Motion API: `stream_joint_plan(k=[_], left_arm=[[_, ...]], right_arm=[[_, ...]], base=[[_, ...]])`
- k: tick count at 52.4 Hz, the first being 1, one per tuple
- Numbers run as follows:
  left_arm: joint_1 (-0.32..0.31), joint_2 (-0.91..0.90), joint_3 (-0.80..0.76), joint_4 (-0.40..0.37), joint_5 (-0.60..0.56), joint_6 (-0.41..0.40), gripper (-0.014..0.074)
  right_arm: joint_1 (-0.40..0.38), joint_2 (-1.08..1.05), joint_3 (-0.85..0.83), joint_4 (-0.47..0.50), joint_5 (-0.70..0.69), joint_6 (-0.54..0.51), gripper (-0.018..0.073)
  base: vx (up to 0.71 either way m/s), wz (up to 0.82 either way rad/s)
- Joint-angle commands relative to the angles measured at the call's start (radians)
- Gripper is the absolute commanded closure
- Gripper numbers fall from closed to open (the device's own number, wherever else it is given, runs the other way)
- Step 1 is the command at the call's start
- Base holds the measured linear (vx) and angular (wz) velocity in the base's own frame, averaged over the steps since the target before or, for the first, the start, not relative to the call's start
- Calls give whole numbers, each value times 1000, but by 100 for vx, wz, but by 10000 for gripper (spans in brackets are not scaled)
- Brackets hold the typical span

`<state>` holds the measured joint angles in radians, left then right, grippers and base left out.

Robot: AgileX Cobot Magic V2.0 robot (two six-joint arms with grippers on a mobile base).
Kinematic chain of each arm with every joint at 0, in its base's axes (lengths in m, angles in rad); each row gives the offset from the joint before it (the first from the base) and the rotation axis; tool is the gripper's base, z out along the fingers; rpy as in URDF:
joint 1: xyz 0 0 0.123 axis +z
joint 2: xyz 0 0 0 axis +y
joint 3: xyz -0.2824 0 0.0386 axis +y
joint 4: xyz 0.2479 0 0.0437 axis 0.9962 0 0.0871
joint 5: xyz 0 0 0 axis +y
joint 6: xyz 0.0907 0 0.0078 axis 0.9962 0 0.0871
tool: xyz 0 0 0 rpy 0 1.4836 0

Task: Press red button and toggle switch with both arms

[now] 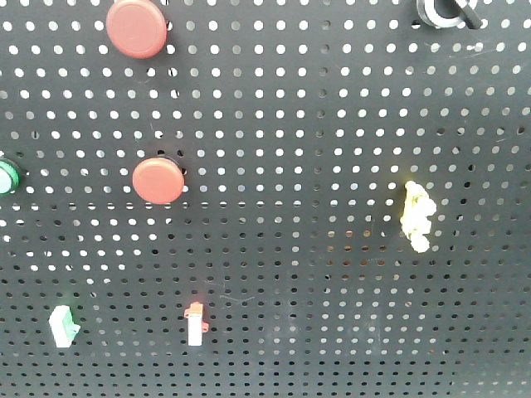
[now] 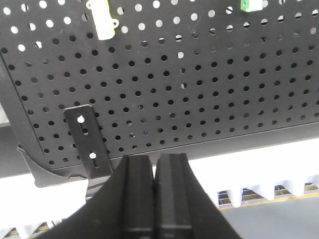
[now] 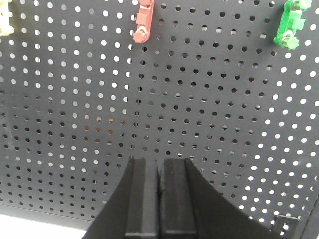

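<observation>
Two closed grippers sit nearest to me: in the wrist views the left gripper (image 2: 154, 172) and the right gripper (image 3: 160, 174) each have their jaws pressed together with nothing between them, both low against the black pegboard (image 1: 332, 315). I see neither arm in the front view.

Further up the board, the lower red button (image 1: 158, 180) sits left of centre, with a larger red button (image 1: 136, 27) above it at the top edge. The toggle switch (image 1: 446, 12) is far off at the top right corner, its silver ring and black lever cut by the frame.

I judge all of these rigid and bolted in place, so nothing needs grasping. I would push the button's broad flat cap square-on with closed fingertips. The lever looks short and smooth, so I would nudge its side near the tip, expecting a stiff snap and a risk of sliding off.
</observation>
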<state>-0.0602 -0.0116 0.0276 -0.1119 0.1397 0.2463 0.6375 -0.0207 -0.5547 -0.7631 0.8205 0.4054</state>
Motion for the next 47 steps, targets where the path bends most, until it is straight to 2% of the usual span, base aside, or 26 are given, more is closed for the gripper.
stream_joint_plan(k=[1, 18, 22, 28, 32, 38, 47], left_arm=[[-1, -16, 34, -5, -79, -9, 595], [-1, -16, 34, -5, -79, -9, 595], [-1, -16, 34, -5, -79, -9, 595], [-1, -16, 34, -5, -79, -9, 595], [-1, -16, 34, -5, -79, -9, 595], [-1, -16, 34, -5, -79, -9, 595], [-1, -16, 34, -5, -79, -9, 595]], right_arm=[[-3, 2, -19, -43, -67, -3, 559], [-3, 2, -19, -31, -65, -6, 559], [-3, 2, -19, 68, -57, -30, 559], [-6, 2, 27, 308, -67, -83, 559], [-40, 2, 135, 394, -162, -120, 559], [-150, 2, 305, 495, -369, -178, 559], [-402, 2, 509, 816, -627, -309, 559]], base=[[0, 0], [0, 0], [0, 0], [0, 0], [0, 0], [0, 0], [0, 0]])
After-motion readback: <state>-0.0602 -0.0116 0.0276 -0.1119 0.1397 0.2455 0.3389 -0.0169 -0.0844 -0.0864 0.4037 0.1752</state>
